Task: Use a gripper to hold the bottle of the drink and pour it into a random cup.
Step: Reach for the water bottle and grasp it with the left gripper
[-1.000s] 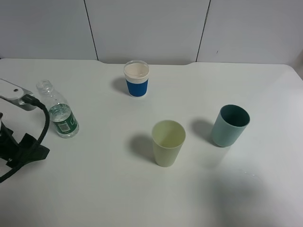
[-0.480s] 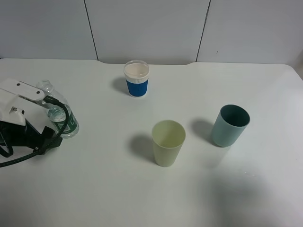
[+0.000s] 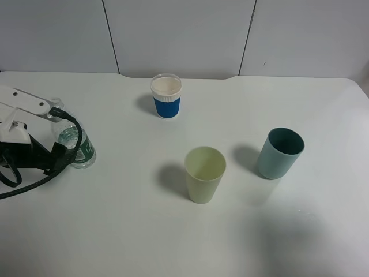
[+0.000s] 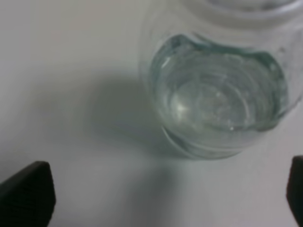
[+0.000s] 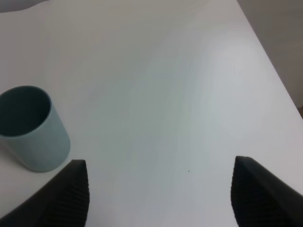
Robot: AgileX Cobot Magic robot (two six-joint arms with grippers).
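Item: small clear plastic bottle with green label (image 3: 85, 151), part-filled, upright on the white desk (image 3: 144, 231), left side. Left tool (image 4: 161, 196) just short of it, jaws wide, empty. Handling: probably light, thin-walled, slippery; grip gently at the label.

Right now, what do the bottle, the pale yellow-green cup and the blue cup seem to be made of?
The bottle looks like clear, glossy plastic: the liquid shows through its wall. The pale yellow-green cup seems matte, opaque plastic, plain all over. The blue cup could be paper or plastic; its white ridged band leaves this open.
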